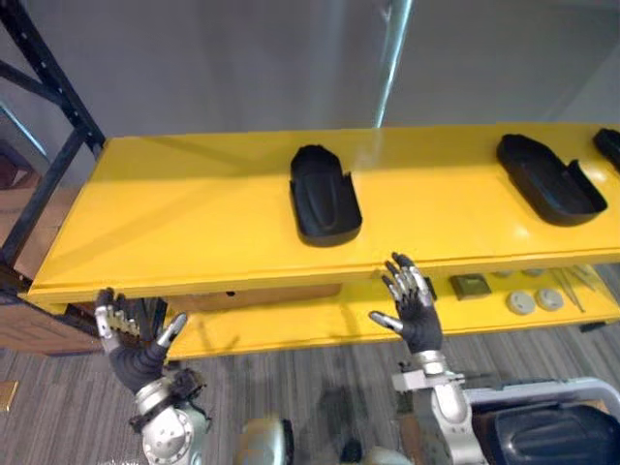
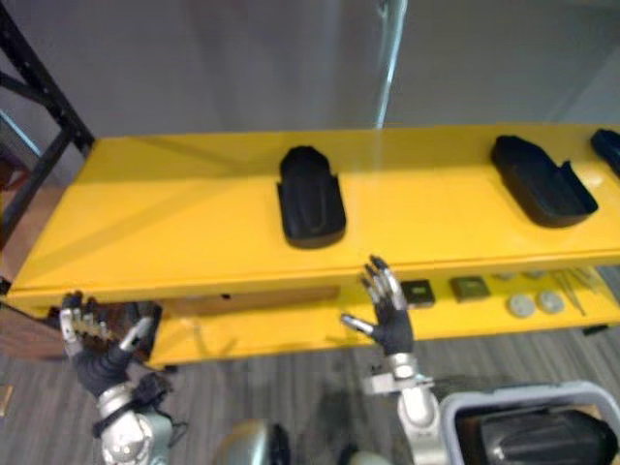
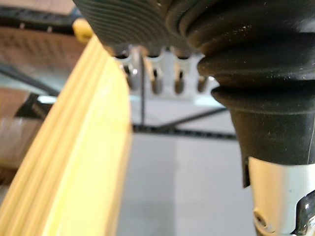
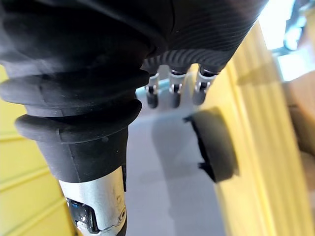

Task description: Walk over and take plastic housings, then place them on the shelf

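- Yellow shelf board (image 1: 194, 213) spans the head views, and three black plastic housings lie on it, hollow sides up.
- The middle housing (image 1: 325, 194) lies about midway between the board's front and back edges. The right housing (image 1: 549, 179) lies well apart from it, at an angle.
- The third housing (image 1: 608, 145) is cut off by the picture's edge, so only a corner shows.
- The left hand (image 1: 131, 356) is raised before the board's front left corner, fingers spread and straight, holding nothing.
- The right hand (image 1: 418, 320) is raised just before the front edge, below the middle housing, fingers likewise spread and empty.
- The lower shelf (image 1: 291, 325) is largely hidden under the board. Dark square parts (image 1: 472, 286) and pale discs (image 1: 521, 302) show on it at the right.
- A grey-rimmed bin (image 1: 542, 392) sits at lower right, its dark contents hard to make out.
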### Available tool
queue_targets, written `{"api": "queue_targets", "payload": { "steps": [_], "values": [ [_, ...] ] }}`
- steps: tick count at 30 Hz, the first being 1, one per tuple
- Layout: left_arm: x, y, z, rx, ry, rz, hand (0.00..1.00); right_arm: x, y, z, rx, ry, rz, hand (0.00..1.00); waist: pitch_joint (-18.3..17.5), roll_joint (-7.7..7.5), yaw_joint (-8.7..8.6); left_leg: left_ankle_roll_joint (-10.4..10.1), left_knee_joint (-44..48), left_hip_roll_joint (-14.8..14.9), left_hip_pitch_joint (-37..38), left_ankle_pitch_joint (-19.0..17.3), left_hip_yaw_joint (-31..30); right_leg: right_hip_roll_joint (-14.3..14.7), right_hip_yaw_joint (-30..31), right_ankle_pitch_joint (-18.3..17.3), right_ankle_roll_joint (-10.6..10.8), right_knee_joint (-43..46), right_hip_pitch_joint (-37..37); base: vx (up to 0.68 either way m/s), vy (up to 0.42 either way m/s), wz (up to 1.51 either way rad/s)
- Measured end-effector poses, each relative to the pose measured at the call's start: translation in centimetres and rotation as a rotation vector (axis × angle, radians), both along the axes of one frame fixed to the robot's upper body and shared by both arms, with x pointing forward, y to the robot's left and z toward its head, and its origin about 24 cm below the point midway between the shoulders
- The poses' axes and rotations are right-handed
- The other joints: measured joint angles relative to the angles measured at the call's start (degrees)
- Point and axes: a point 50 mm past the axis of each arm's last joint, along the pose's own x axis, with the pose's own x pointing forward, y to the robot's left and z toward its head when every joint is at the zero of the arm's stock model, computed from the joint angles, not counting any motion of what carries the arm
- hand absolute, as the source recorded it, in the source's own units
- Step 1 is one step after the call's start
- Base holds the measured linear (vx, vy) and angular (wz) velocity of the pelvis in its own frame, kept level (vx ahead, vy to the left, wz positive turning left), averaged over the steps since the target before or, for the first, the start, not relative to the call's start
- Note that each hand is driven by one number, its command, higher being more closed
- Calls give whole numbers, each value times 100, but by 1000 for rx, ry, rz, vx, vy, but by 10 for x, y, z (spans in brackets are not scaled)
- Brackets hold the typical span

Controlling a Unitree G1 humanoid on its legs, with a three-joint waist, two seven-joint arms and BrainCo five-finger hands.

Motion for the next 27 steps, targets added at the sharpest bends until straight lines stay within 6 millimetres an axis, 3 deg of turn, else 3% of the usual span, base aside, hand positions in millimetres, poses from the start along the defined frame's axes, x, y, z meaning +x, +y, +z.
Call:
{"api": "queue_targets", "payload": {
  "steps": [2,4,5,6,7,8,9,10,13,16,19,22,24,27],
  "values": [
    [3,-1,0,-5,-6,-8,0,1,-8,5,1,-22,-36,0,1,-27,-142,7,-694,196,66,0,-56,-277,51,31,51,25,-20,203,199,-3],
    [9,-5,2,-17,-28,-19,0,2,-14,7,-5,-30,-65,0,-19,10,-266,-98,-1437,365,202,251,-305,-494,82,32,60,89,-48,159,262,-5],
    [10,-9,3,-25,-36,-20,0,2,-15,7,-12,-29,-67,0,-75,113,-247,-110,-1946,540,397,786,-514,-551,231,-34,194,208,-142,122,322,-49],
    [10,-11,2,-28,-39,-18,0,4,-16,9,-22,-35,-69,0,-148,271,-241,-341,-2133,604,573,954,-609,-569,345,-142,498,295,-182,173,510,-55],
    [14,-14,2,3,-30,-22,0,6,-16,10,-12,-37,-82,0,-171,280,-283,-538,-2307,523,719,531,-500,-727,385,-197,666,381,-243,141,462,-26],
    [17,-15,4,20,-34,-29,0,7,-15,9,-1,-35,-91,0,-141,201,-304,-542,-2418,430,784,469,-475,-832,386,-193,670,417,-274,94,482,-19],
    [23,-14,9,70,-41,-49,0,8,-11,6,11,-19,-108,0,-123,-43,-260,-476,-2598,230,882,517,-299,-1049,368,-99,779,493,-384,57,373,-27],
    [25,-11,11,93,-33,-62,0,8,-7,5,12,-14,-124,0,-182,-174,-270,-444,-2682,135,933,537,-206,-1148,332,66,827,469,-424,45,310,-35],
    [25,-8,12,127,-10,-75,0,3,-9,4,39,-15,-160,0,-245,-187,-314,-376,-2922,80,1090,584,-168,-1150,161,408,828,369,-401,15,111,-12],
    [23,-5,15,155,-12,-77,0,-5,-11,4,63,-10,-198,0,-336,-320,-336,-373,-3238,40,1094,759,-183,-1160,-63,439,842,266,-436,-16,25,10],
    [20,-7,12,144,5,-77,0,-6,-15,3,61,-2,-228,0,-353,-295,-345,-421,-3575,61,1085,975,-184,-1099,-156,432,838,63,-473,-52,-47,5],
    [19,-16,11,151,6,-73,0,-9,-29,2,33,6,-303,0,-407,12,-382,-468,-4048,88,1136,1317,-215,-1032,-316,432,839,-83,-515,-54,-51,9],
    [15,-16,13,150,-2,-69,0,-10,-32,3,37,3,-310,0,-448,85,-403,-506,-4233,148,1295,1416,-208,-960,-325,432,839,-85,-445,-33,-52,0],
    [12,-16,17,161,-24,-64,0,-10,-38,13,65,-43,-322,0,-485,74,-393,-530,-4302,208,1387,1462,-237,-902,-414,418,843,-119,-311,-55,-39,4]
  ]
}}
